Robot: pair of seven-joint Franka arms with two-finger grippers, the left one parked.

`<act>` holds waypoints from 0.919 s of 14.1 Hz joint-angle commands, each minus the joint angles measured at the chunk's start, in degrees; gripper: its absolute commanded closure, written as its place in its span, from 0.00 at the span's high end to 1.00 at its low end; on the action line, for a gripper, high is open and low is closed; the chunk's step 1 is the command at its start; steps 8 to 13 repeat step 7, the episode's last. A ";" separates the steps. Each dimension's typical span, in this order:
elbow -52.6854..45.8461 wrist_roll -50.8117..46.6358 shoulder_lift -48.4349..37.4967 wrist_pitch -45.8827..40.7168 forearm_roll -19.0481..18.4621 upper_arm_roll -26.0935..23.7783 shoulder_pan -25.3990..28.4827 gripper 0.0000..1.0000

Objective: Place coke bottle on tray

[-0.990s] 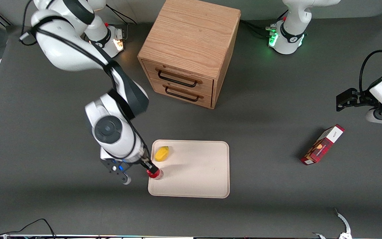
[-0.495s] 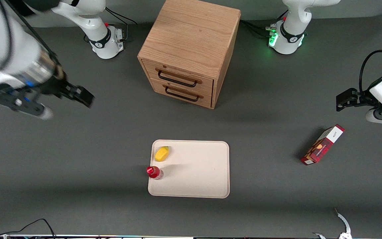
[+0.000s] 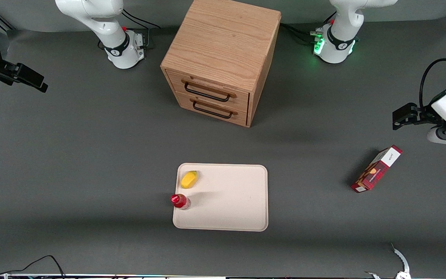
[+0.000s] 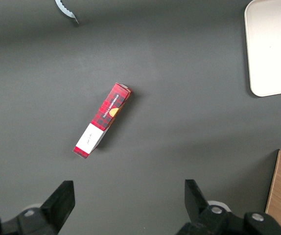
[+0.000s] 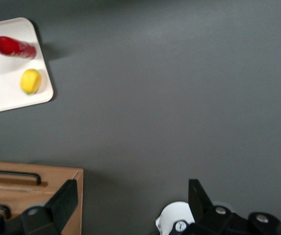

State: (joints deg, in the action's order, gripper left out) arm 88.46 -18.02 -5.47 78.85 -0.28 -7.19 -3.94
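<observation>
Coke bottle (image 3: pixel 180 201): upright on tray (image 3: pixel 230 209), at its edge. My gripper (image 5: pixel 130 200) (fingers spread wide, holding nothing): over the working arm's bench edge.

Robotics lab, two white arm bases (image 3: pixel 124 48) bolted to grey table (image 3: pixel 91 155), cables

Dark grey tabletop (image 3: pixel 91 155), wooden drawer cabinet (image 3: pixel 219 62), even overhead light

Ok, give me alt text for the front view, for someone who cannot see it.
A coke bottle stands upright on the edge of a cream tray, beside a yellow item. The end effector hangs open, far off toward the working arm's end of the table. A wooden drawer cabinet stands farther from the camera.
</observation>
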 commanded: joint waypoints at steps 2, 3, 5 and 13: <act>24.12 1.94 -14.21 12.64 3.80 1.65 0.68 1.00; 23.86 2.03 -14.13 12.55 3.80 1.66 1.38 1.00; 20.98 1.94 -12.91 12.55 3.36 1.31 1.56 1.00; 17.37 0.97 -10.71 10.90 3.45 1.56 1.47 1.00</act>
